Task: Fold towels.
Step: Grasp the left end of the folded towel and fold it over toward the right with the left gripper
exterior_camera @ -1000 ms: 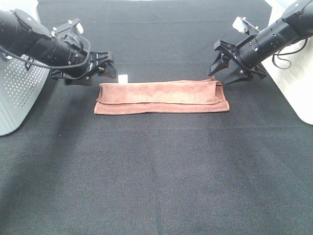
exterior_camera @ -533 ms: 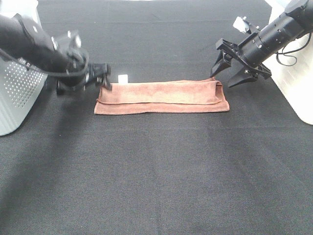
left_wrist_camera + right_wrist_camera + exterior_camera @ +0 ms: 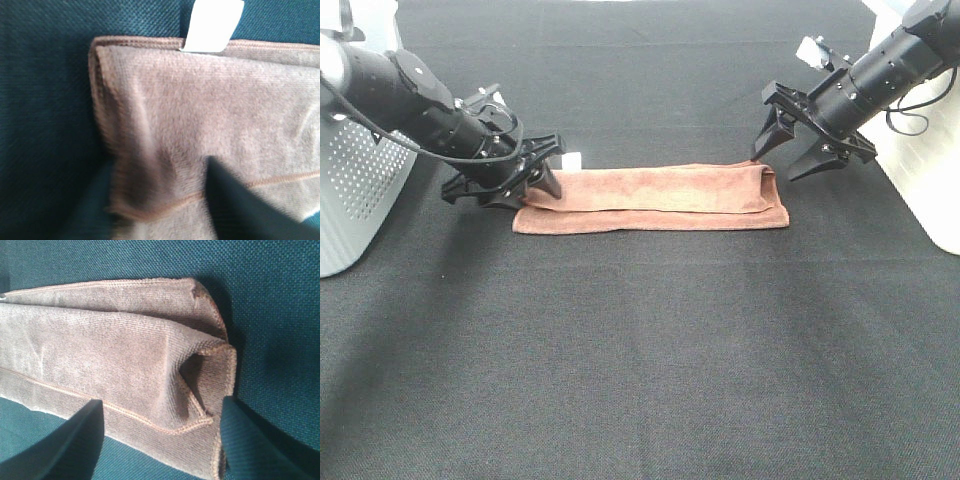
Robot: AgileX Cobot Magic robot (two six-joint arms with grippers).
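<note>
The reddish-brown towel (image 3: 650,198) lies folded into a long strip across the middle of the black table, its white tag (image 3: 573,160) at the far left edge. My left gripper (image 3: 510,192) is open and low at the towel's left end, one finger over the corner. In the left wrist view the towel (image 3: 215,115) and tag (image 3: 212,25) fill the frame, with one dark finger (image 3: 240,210) over the cloth. My right gripper (image 3: 777,163) is open just above the towel's right end. In the right wrist view its fingers (image 3: 75,440) straddle the folded end (image 3: 125,355).
A white perforated basket (image 3: 360,190) stands at the left edge. A white container (image 3: 925,180) stands at the right edge. The table is covered in black cloth (image 3: 640,350).
My left gripper has swung down and toward the towel's left end, and now sits over its corner. My right gripper has barely moved and stays open.
</note>
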